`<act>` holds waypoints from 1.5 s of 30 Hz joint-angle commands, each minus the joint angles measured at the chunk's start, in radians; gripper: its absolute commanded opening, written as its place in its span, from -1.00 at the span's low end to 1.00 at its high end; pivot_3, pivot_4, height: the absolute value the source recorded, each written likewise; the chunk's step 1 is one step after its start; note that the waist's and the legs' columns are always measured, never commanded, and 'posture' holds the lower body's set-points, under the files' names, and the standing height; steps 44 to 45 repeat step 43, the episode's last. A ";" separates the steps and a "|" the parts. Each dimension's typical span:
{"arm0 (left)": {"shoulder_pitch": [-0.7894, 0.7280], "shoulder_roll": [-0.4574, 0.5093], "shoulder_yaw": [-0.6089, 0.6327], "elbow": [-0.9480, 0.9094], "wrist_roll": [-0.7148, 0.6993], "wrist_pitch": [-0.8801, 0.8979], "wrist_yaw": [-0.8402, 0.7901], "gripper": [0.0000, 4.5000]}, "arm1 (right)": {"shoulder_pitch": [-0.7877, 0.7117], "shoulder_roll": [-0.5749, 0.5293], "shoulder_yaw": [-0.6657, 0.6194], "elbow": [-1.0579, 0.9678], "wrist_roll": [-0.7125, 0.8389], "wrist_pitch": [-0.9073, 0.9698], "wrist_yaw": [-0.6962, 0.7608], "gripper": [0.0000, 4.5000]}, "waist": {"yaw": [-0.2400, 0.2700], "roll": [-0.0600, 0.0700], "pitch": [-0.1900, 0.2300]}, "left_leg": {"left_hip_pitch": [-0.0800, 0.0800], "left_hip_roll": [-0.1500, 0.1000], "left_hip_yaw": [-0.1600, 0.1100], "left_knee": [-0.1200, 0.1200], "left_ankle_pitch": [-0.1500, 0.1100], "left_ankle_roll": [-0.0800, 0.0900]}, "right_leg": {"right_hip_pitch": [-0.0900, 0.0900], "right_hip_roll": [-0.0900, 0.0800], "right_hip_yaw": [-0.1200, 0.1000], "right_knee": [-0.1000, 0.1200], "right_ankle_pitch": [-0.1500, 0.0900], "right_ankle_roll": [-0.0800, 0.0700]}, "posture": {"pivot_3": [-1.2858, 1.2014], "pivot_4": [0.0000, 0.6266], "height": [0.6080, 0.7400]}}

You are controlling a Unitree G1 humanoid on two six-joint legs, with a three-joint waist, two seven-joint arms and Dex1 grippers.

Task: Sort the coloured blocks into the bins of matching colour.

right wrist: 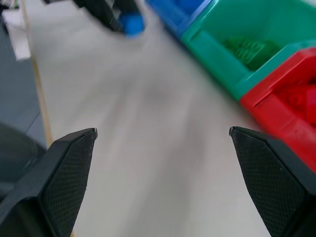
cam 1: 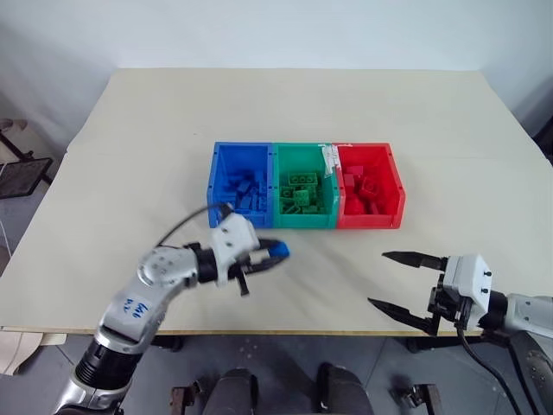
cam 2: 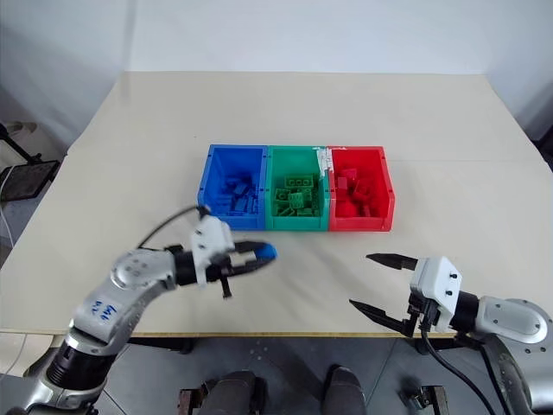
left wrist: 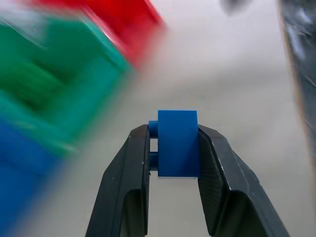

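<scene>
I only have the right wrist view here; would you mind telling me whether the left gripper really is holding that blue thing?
Observer: Yes, the left gripper is shut on a blue block, pinched between its two fingers.
Operator: Thank you. Where is it relative to the bins?
Observer: It hangs in front of the boundary between the blue bin and the green bin, not yet over either.
Operator: And my own gripper?
Observer: The right gripper is open and empty, in front of the red bin.
</scene>
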 commanded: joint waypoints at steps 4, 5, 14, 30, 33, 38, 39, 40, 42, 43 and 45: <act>-0.154 -0.051 0.162 0.135 0.039 -0.010 0.190 -0.59 | -0.116 0.104 0.027 -0.024 0.006 0.007 -0.149 1.00 | 0.002 0.000 0.000 | 0.000 0.000 0.000 0.000 0.000 0.000 | 0.000 0.000 0.000 0.001 0.000 0.000 | 0.03 -0.52 1.00; -0.190 -0.056 0.171 0.184 0.048 0.010 0.219 -0.59 | -0.138 0.123 0.032 -0.005 -0.017 -0.012 -0.171 1.00 | 0.003 0.000 0.000 | 0.000 0.000 0.000 0.000 0.000 0.000 | 0.000 0.000 0.000 0.001 0.000 0.000 | 0.03 -0.52 1.00; -0.336 -0.072 0.143 0.446 0.093 -0.117 0.174 -0.15 | -0.189 0.131 0.068 0.048 -0.058 -0.026 -0.160 1.00 | -0.005 -0.001 0.000 | -0.001 -0.001 0.000 -0.003 0.000 0.000 | -0.002 0.000 -0.002 0.001 0.001 0.001 | 0.03 -0.52 1.00; 0.110 0.212 0.399 0.263 -0.030 -0.289 -0.148 1.00 | -0.273 0.005 0.081 0.271 -0.065 -0.102 0.084 1.00 | -0.045 -0.001 0.000 | 0.000 0.001 0.001 -0.004 0.000 0.000 | -0.003 0.000 -0.002 0.001 0.000 0.001 | 0.03 -0.52 1.00; 0.227 0.223 0.444 0.228 -0.013 -0.332 -0.147 1.00 | -0.296 -0.012 0.091 0.316 -0.069 -0.129 0.131 1.00 | -0.039 -0.001 0.000 | 0.000 0.001 0.001 -0.003 0.000 0.000 | -0.002 0.000 -0.002 0.001 0.000 0.001 | 0.03 -0.52 1.00; 0.311 0.198 0.473 0.200 -0.020 -0.340 -0.105 1.00 | -0.313 -0.013 0.091 0.348 -0.075 -0.149 0.151 1.00 | -0.024 -0.001 0.000 | 0.000 0.001 0.001 -0.002 -0.001 0.000 | -0.002 0.000 -0.002 0.001 0.000 0.001 | 0.03 -0.52 1.00; 0.328 0.184 0.469 0.189 -0.035 -0.322 -0.100 1.00 | -0.307 -0.009 0.091 0.345 -0.077 -0.149 0.145 1.00 | -0.024 -0.001 0.000 | 0.000 0.001 0.001 -0.002 -0.001 0.000 | -0.002 0.000 -0.002 0.001 0.000 0.001 | 0.03 -0.52 1.00; 0.339 0.173 0.465 0.180 -0.046 -0.309 -0.095 1.00 | -0.303 -0.006 0.090 0.344 -0.078 -0.151 0.141 1.00 | -0.024 -0.001 0.000 | 0.000 0.001 0.001 -0.002 -0.001 0.000 | -0.002 0.000 -0.002 0.001 0.000 0.001 | 0.03 -0.52 1.00; 0.339 0.160 0.449 0.180 -0.033 -0.312 -0.077 1.00 | -0.296 0.007 0.090 0.342 -0.084 -0.156 0.121 1.00 | -0.022 -0.001 0.000 | 0.000 0.001 0.001 -0.002 -0.001 0.000 | -0.002 0.000 -0.002 0.001 0.000 0.001 | 0.03 -0.52 1.00; 0.332 0.156 0.440 0.181 -0.025 -0.314 -0.072 1.00 | -0.294 0.016 0.086 0.343 -0.085 -0.160 0.108 1.00 | -0.022 -0.001 0.000 | 0.000 0.001 0.001 -0.002 -0.001 0.000 | -0.002 0.000 -0.002 0.001 0.000 0.001 | 0.03 -0.52 1.00; 0.332 0.156 0.440 0.181 -0.025 -0.314 -0.072 1.00 | -0.294 0.016 0.086 0.343 -0.085 -0.160 0.108 1.00 | -0.022 -0.001 0.000 | 0.000 0.001 0.001 -0.002 -0.001 0.000 | -0.002 0.000 -0.002 0.001 0.000 0.001 | 0.03 -0.52 1.00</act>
